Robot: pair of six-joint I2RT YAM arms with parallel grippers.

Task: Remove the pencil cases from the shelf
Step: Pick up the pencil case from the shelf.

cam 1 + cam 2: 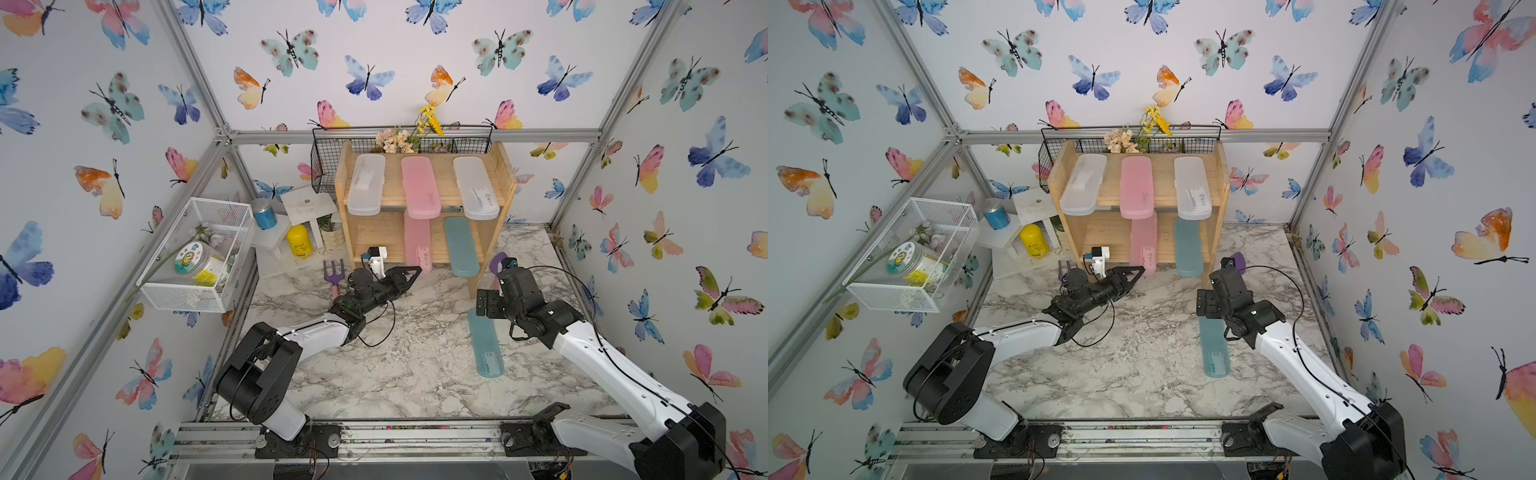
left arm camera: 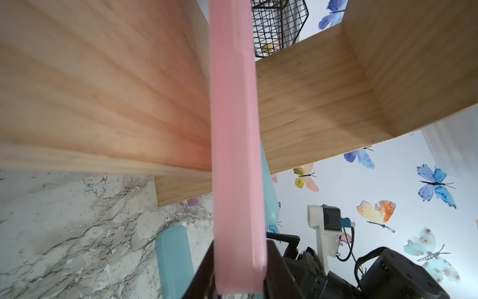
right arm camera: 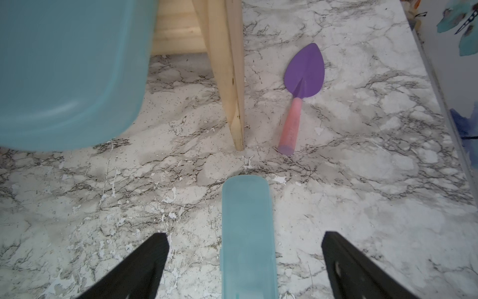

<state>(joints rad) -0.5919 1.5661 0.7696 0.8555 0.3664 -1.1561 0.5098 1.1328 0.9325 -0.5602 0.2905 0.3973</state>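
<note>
The wooden shelf [image 1: 505,174] holds a frosted white pencil case [image 1: 365,185], a pink one [image 1: 419,187] and another white one [image 1: 476,187] on its upper tier. On the lower tier lie a pink case [image 1: 417,239] and a teal case [image 1: 461,247], both jutting over the front edge. My left gripper [image 1: 417,272] is shut on the front end of the lower pink case [image 2: 235,155]. My right gripper [image 3: 245,235] hangs open above a teal case [image 3: 247,233] that lies flat on the marble table [image 1: 486,345].
A purple trowel [image 3: 305,72] lies right of the shelf's side panel [image 3: 227,77]; a purple fork [image 1: 333,274] lies left of the shelf. A black wire basket [image 1: 328,162] hangs behind it. A white mesh basket [image 1: 195,253], yellow jar [image 1: 299,241] and blue can [image 1: 264,214] stand at the left.
</note>
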